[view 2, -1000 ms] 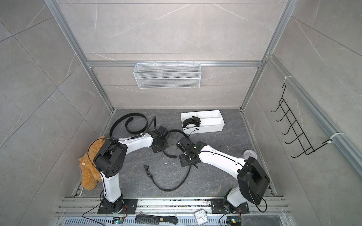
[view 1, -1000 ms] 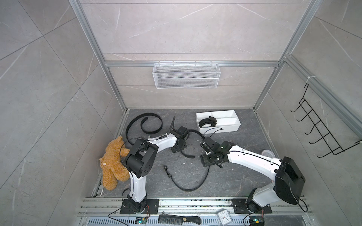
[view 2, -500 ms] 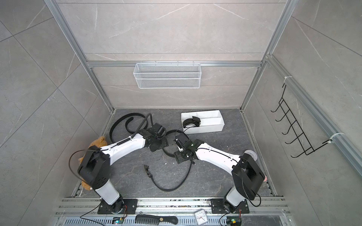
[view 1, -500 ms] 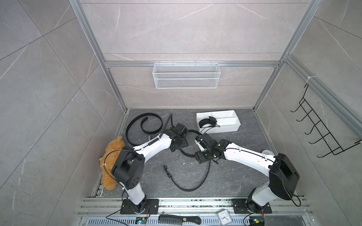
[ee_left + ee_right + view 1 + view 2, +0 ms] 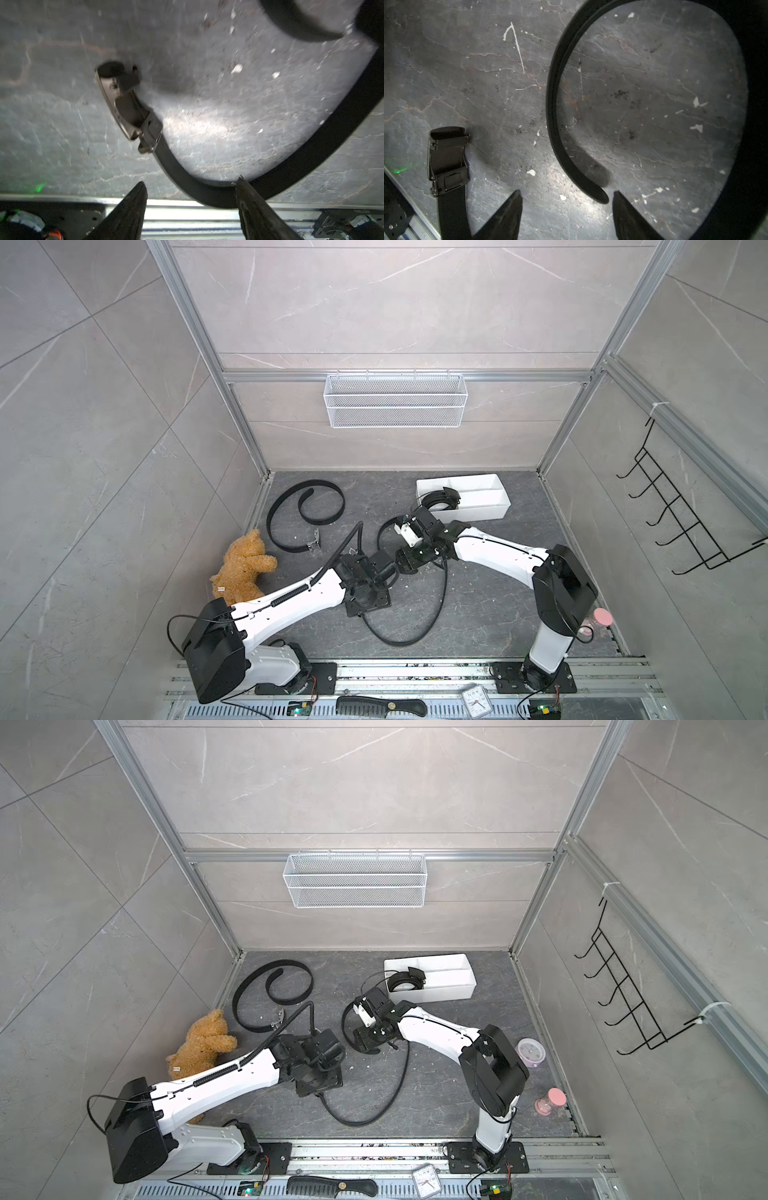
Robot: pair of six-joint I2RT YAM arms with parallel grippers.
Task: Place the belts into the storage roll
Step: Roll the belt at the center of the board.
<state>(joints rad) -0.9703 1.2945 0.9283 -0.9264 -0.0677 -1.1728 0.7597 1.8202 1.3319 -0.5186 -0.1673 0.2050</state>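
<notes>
The storage roll (image 5: 478, 508) (image 5: 451, 992), a white divided tray, sits at the back right with one coiled belt (image 5: 440, 502) in its left part. A second belt (image 5: 305, 510) curls on the floor at the back left. The third belt (image 5: 436, 614) (image 5: 392, 1096) loops across the middle floor. My left gripper (image 5: 368, 605) (image 5: 191, 184) hangs open over its buckle (image 5: 133, 112) end, the strap (image 5: 311, 145) passing just beyond the fingertips. My right gripper (image 5: 405, 562) (image 5: 567, 194) is open beside the belt's loose tip (image 5: 600, 197), holding nothing.
A brown teddy bear (image 5: 245, 568) lies at the left wall. A wire-mesh basket (image 5: 395, 400) hangs on the back wall and a black hook rack (image 5: 681, 522) on the right wall. A pink bottle (image 5: 598, 620), a comb (image 5: 380, 705) and a clock (image 5: 476, 697) sit near the front rail.
My left gripper has opened and swung from the belt's far loop toward the front, over the buckle end. My right gripper has shifted a little to the left, still open.
</notes>
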